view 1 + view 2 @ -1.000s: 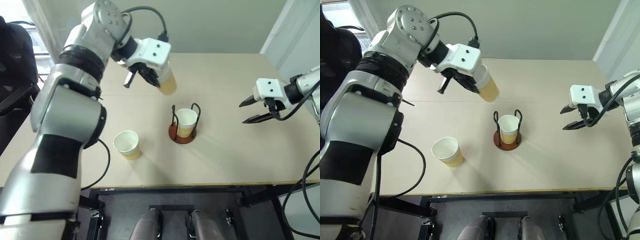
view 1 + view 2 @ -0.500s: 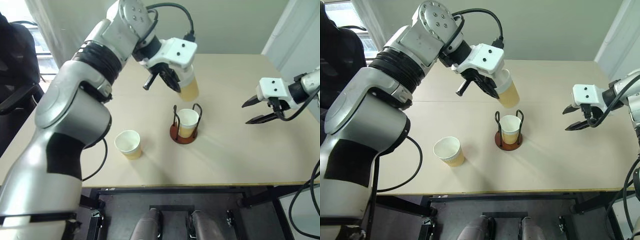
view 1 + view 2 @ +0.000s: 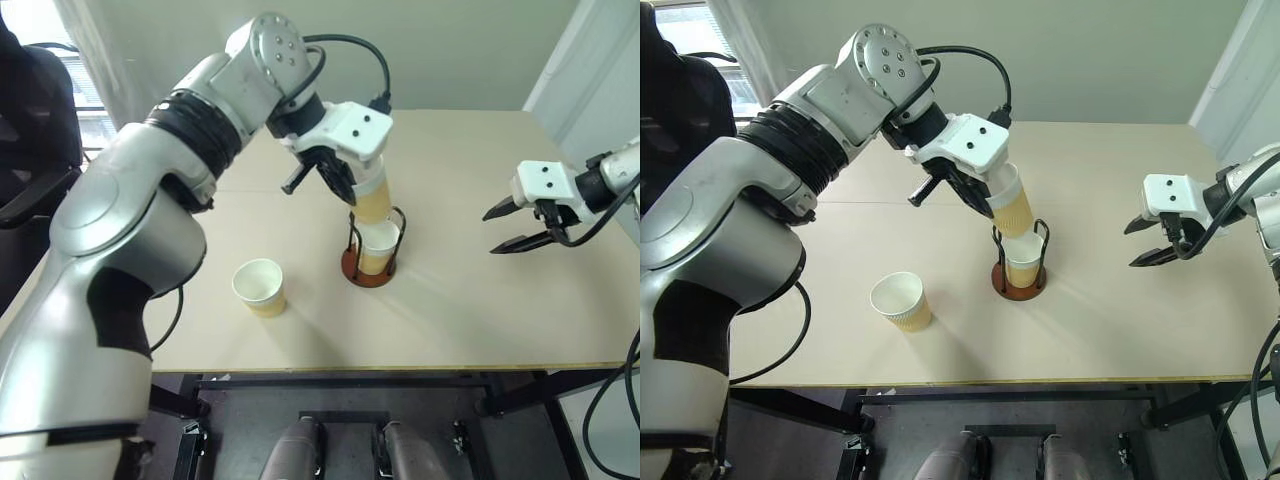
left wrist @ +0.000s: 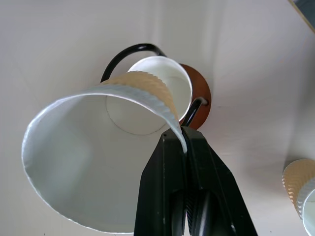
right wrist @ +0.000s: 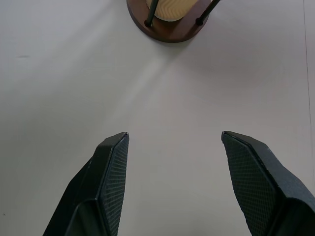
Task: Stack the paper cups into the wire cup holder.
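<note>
Pinching a tilted paper cup [image 3: 372, 196] by its rim, left gripper [image 4: 183, 142] hovering just above the cup holder [image 3: 368, 260] | holder already holding one cup [image 3: 380, 243] | third cup [image 3: 260, 287] standing near the holder, toward the table's [image 3: 470, 320] front edge | right gripper [image 3: 507, 228] hanging wide apart, empty, well clear of the holder

We find no text, label, brand, number or sign that we can read in any view.
</note>
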Robot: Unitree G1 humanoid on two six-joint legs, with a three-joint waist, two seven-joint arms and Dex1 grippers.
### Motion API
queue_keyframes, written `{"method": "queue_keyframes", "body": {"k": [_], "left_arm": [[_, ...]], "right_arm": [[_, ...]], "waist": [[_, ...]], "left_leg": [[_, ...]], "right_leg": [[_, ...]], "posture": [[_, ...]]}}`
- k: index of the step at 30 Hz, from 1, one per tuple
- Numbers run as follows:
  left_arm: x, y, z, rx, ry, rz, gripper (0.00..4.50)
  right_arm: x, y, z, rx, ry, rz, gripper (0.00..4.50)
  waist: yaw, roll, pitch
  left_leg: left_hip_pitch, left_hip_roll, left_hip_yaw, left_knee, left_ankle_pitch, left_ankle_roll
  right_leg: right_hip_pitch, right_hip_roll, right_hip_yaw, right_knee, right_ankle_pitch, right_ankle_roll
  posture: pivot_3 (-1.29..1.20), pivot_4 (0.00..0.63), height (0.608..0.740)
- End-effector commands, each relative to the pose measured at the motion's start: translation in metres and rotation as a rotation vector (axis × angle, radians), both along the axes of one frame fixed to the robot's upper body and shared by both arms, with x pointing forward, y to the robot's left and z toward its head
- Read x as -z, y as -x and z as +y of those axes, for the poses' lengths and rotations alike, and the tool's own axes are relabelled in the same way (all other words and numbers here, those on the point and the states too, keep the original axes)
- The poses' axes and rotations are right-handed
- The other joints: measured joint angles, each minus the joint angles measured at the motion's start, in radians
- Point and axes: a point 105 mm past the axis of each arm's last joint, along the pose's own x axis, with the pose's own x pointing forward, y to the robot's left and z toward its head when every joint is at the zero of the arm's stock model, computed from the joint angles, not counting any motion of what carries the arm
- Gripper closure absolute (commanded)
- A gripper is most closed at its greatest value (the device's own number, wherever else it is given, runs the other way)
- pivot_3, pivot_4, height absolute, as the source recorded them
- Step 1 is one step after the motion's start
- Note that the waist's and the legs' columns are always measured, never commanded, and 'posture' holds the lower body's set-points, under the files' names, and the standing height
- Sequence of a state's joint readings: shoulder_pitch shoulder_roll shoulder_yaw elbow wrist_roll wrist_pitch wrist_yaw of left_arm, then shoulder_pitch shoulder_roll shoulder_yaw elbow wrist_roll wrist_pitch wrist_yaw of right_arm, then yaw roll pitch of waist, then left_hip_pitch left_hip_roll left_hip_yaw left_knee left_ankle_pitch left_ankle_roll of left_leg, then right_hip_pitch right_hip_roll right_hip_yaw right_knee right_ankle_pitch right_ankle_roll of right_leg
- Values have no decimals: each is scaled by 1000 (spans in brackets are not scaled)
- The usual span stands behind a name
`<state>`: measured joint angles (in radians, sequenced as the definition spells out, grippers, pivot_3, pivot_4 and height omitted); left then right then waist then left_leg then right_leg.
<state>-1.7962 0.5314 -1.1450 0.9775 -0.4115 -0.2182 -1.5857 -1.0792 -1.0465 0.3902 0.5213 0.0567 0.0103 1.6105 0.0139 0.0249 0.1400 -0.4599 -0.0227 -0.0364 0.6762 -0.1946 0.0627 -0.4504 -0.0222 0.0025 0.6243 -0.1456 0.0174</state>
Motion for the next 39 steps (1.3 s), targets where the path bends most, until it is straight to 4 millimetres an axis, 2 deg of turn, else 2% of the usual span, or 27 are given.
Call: {"method": "queue_keyframes", "body": {"k": [1, 14, 18, 19, 20, 21, 24, 27, 28, 31, 33, 36, 39], "left_arm": [[-6, 8, -6, 52, -3, 9, 4477], [1, 0, -3, 56, -69, -40, 4477], [2, -4, 0, 55, -97, -68, 3540], [3, -4, 1, 55, -107, -74, 3213], [3, -5, 2, 52, -112, -76, 2667], [4, -5, 3, 50, -115, -77, 2422], [3, -5, 1, 52, -111, -76, 1262], [2, -5, -2, 57, -104, -79, 234], [2, -5, -3, 58, -97, -80, 37], [-9, -2, -11, 59, 6, -66, 37], [-15, -2, -8, 51, 54, -63, 37], [-22, -4, 18, 11, 81, -85, 37], [-13, 1, 60, -28, 28, -76, 37]], "right_arm": [[-15, 4, -2, -5, -12, -48, 1472], [-16, 6, -1, -4, -22, -53, 1472], [-16, 6, -1, -2, -22, -54, 1472], [-16, 6, -1, -2, -21, -54, 1472], [-16, 7, -1, -1, -20, -53, 1472], [-16, 7, -1, 0, -20, -53, 1472], [-16, 7, -2, 4, -11, -53, 1472], [-16, 6, -3, 5, -7, -55, 1472], [-16, 6, -3, 5, -7, -56, 1472], [-18, 7, -3, 8, -7, -60, 1472], [-18, 8, -3, 8, -8, -62, 1472], [-16, 17, 3, -17, -18, -44, 1472], [-13, 30, 20, -89, -44, -33, 1472]], "waist": [[0, 0, 0], [1, 0, 0], [1, 0, 0], [1, 0, 0], [1, 0, 0], [1, 0, 0], [2, 0, 0], [2, 0, 0], [2, 0, 0], [3, 0, 0], [3, 0, 0], [2, 0, 0], [-7, 2, -1]], "left_leg": [[0, 0, 0, 0, 0, 0], [0, 0, 0, 1, 0, 0], [0, 0, 0, 1, 0, 1], [0, 0, 0, 1, 0, 1], [0, 0, 0, 1, 0, 1], [0, 0, 0, 1, 0, 1], [-1, 0, 0, 1, -1, 1], [-1, 0, 0, 1, -1, 2], [-1, 0, 0, 1, -1, 2], [-2, 0, 0, 1, -2, 2], [-3, 0, 0, 1, -2, 3], [-3, 0, 0, 0, -4, 3], [-2, 0, 0, -2, -6, 0]], "right_leg": [[0, 0, 0, 0, 0, 0], [1, 0, 0, 0, -2, 2], [1, 0, 0, -1, -2, 3], [1, 0, 0, -1, -2, 3], [1, 0, 0, -1, -2, 3], [1, 0, 0, -1, -2, 3], [1, 0, 0, -1, -2, 3], [1, 0, 0, -3, -2, 4], [2, 0, 0, -4, -2, 4], [2, 0, 0, -6, 0, 7], [2, 0, 0, -8, 0, 7], [2, 0, 0, -10, 0, 7], [1, 1, 0, -10, 0, 8]], "posture": [[0, 150, 740], [0, 150, 740], [0, 150, 740], [0, 150, 740], [0, 150, 740], [0, 150, 740], [0, 150, 740], [0, 150, 740], [0, 150, 740], [0, 150, 740], [0, 150, 740], [0, 150, 740], [0, 150, 740]]}}
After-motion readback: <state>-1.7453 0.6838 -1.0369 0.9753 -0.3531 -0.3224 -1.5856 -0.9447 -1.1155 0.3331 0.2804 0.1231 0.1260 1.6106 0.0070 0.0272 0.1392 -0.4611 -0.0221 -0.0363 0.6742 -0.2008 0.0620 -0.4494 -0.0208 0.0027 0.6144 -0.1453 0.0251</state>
